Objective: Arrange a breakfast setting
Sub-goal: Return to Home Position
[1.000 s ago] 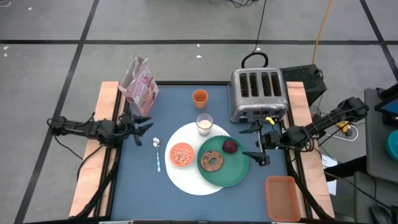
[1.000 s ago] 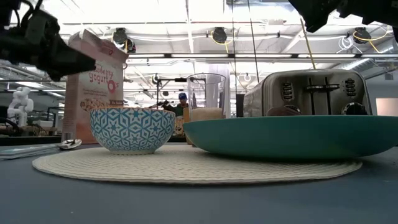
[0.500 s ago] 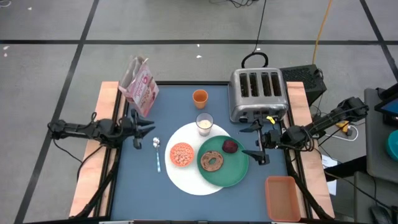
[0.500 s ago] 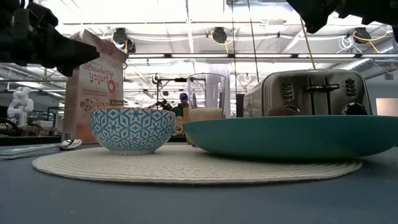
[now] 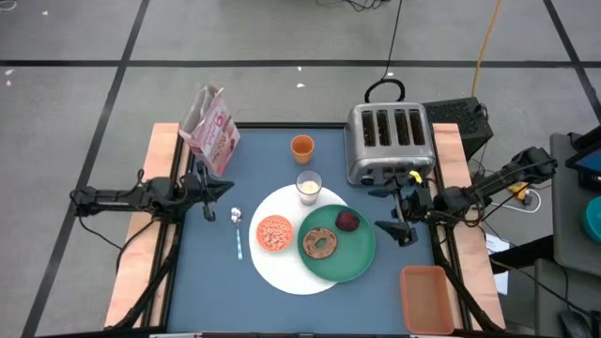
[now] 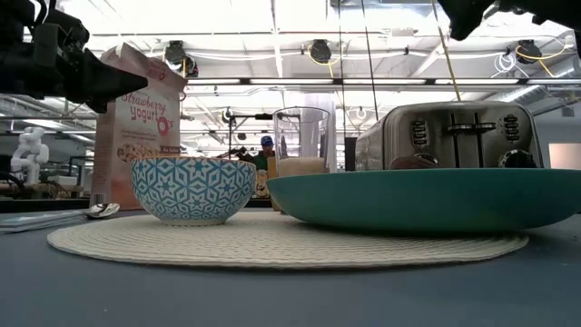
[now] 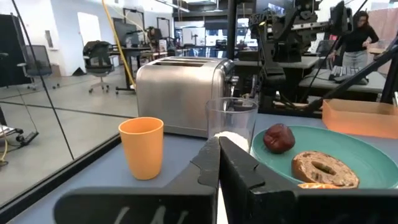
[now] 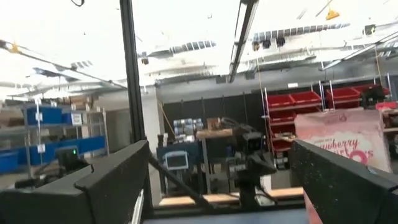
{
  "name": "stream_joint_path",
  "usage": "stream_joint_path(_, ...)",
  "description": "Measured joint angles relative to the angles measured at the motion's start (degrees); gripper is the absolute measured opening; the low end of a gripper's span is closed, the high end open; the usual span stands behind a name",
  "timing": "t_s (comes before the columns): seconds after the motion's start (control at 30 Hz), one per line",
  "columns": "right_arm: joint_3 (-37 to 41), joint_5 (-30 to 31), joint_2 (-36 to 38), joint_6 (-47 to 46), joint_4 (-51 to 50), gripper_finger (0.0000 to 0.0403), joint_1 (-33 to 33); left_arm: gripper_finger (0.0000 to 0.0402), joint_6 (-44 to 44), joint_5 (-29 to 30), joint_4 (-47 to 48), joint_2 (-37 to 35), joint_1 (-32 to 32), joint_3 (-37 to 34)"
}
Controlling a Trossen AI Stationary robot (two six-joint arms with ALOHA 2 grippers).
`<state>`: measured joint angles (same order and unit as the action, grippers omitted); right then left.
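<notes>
"Green plate (image 5: 362,258) holds the bagel (image 5: 322,243) and fruit (image 5: 347,221), and the spoon (image 5: 238,235) lies left of the white mat (image 5: 282,272). What's changed?"

"The 2 arms are drawing back: left gripper (image 5: 225,190) closed and empty near the left edge, right gripper (image 5: 380,208) spread wide, right of the plate. Setting looks finished."

Bare table (image 5: 211,291) lies open nearside of the large white round placemat (image 5: 277,269); beyond it, toaster (image 5: 390,141) and cereal box (image 5: 212,127) crowd passage.

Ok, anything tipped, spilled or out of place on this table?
Nothing stands out. The bagel and fruit lie on the green plate; the bowl, glass and orange cup stand upright; the spoon lies just left of the white mat. The left gripper and right gripper hover at the table's sides.
</notes>
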<state>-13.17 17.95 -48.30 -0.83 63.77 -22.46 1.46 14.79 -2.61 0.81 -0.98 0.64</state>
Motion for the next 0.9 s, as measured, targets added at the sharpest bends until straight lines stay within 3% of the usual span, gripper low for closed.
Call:
stream_joint_path(0.27, 0.00, 0.01, 6.58, 2.38, -1.66, 0.0384, 0.00, 0.0006, 1.27, -3.44, 0.55, 3.69, -0.05, 0.02)
stream_joint_path(0.43, -0.02, 3.56, 9.22, 6.52, -12.23, 0.0384, -0.02, 0.0006, -0.35, -3.45, 0.57, 6.21, -0.04, 0.02)
stream_joint_path(0.67, 0.00, 10.44, 11.34, 1.63, -26.76, 0.0384, 0.00, 0.0006, -0.44, -3.43, 0.55, 6.63, -0.06, 0.02)
stream_joint_path(0.9, 4.23, 10.71, 19.19, -1.94, -31.02, 0.0384, 0.33, 0.0006, -0.46, -3.41, 0.55, 6.63, -0.06, 0.02)
